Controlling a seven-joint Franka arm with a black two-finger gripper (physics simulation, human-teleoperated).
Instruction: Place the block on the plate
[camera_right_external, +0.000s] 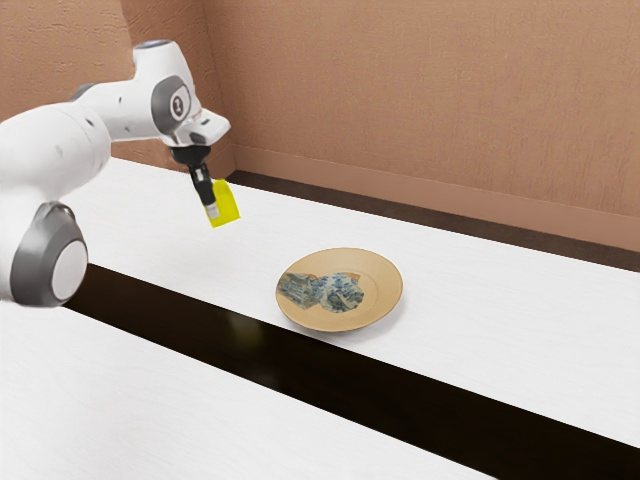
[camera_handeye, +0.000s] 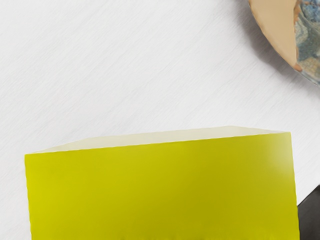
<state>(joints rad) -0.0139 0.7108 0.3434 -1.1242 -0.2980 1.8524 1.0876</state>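
One yellow block (camera_right_external: 229, 205), probably light, stiff and slightly slippery, held between my fingers (camera_right_external: 204, 189) above the bench (camera_right_external: 480, 310), apart from the painted plate (camera_right_external: 383, 288), best gripped squarely across opposite flat faces

"what's that up close?"
"a big yellow block (camera_handeye: 160, 190), with one narrow, pale face showing along its edge."
"and past it?"
"white counter (camera_handeye: 125, 75), faintly streaked. apart from the block, there's part of a plate (camera_handeye: 275, 25): tan rim, blue and grey pattern, shadow beside it."
"and that dark patch (camera_handeye: 312, 217)?"
"just beside the block."
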